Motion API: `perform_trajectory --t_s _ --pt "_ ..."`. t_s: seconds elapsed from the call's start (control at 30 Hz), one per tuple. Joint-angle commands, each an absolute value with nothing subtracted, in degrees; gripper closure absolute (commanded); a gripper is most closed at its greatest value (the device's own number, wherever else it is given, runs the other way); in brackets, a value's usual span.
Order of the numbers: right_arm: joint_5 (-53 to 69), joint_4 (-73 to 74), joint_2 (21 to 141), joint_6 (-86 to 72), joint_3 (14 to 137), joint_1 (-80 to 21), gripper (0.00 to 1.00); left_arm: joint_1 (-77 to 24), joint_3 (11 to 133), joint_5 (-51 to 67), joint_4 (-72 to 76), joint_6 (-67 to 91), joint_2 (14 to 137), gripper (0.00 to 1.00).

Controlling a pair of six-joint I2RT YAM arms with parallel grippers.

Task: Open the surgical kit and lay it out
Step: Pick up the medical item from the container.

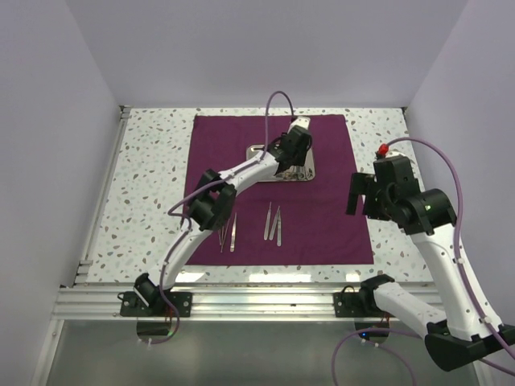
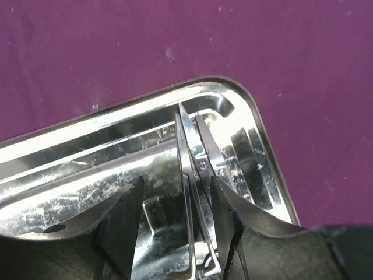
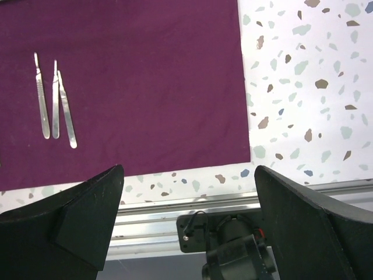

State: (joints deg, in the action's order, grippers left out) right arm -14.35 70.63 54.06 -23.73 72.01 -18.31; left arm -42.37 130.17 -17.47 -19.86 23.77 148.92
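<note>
The dark purple cloth wrap (image 1: 273, 189) lies spread flat on the speckled table. The shiny steel tray (image 1: 257, 153) sits on its far middle. My left gripper (image 1: 288, 158) is down in the tray (image 2: 87, 157), jaws open. In the left wrist view the gripper (image 2: 176, 188) straddles the silver scissors (image 2: 198, 149), which lie close to its right finger (image 2: 233, 213). Three thin instruments (image 1: 272, 223) and a few more (image 1: 228, 232) lie on the cloth's near part. My right gripper (image 1: 362, 197) hangs open and empty above the cloth's right edge.
The right wrist view shows my open gripper (image 3: 189, 175), three instruments (image 3: 53, 99) on the cloth (image 3: 145, 76), bare speckled table (image 3: 303, 87) to the right, and the aluminium rail (image 3: 157, 216) at the near edge. White walls enclose the table.
</note>
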Motion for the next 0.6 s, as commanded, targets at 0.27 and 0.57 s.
perform_trajectory --t_s 0.27,0.57 --pt "-13.5 68.3 55.3 -19.1 72.9 -18.0 0.02 -44.6 132.4 -23.3 -36.1 13.0 153.1 0.59" --pt "-11.1 65.6 53.3 -19.9 70.7 -18.0 0.02 -38.4 115.4 -14.8 -36.1 17.8 142.9 0.68"
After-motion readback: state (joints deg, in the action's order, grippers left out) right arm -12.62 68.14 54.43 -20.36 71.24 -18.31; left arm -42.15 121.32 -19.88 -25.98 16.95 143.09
